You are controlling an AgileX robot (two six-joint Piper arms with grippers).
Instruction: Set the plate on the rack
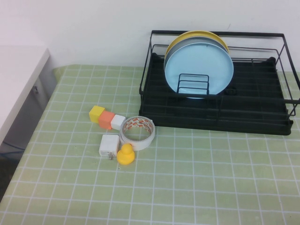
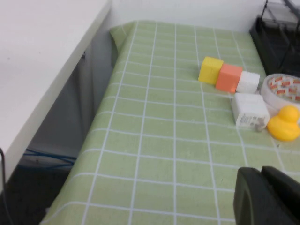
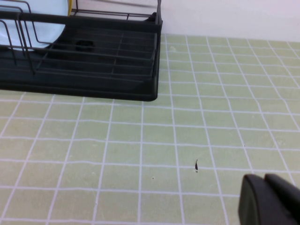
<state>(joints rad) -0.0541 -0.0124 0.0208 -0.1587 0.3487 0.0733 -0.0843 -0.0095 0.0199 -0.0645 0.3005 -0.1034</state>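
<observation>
Yellow duck [image 1: 125, 154] nearest camera, tape roll [image 1: 137, 132] touching at 1 o'clock. Light blue plate [image 1: 198, 69] upright in rack [image 1: 215, 115] (12 o'clock). Left gripper [image 2: 267, 197] and right gripper [image 3: 269, 199] hover over cloth, fingers together.

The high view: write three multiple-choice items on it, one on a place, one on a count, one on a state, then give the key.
1. Where does the blue plate stand?
A. flat on the table
B. upright in the rack
C. on the tape roll

2. How many small blocks lie in a row by the tape roll?
A. two
B. three
C. five

3. What does either claw hold?
A. nothing
B. the duck
C. the charger

Key:
1 B, the blue plate stands upright among the wire dividers of the rack, in front of two other plates.
2 B, yellow, orange and white blocks touch in a line.
3 A, the left claw and the right claw show only as dark tips above bare cloth.
</observation>
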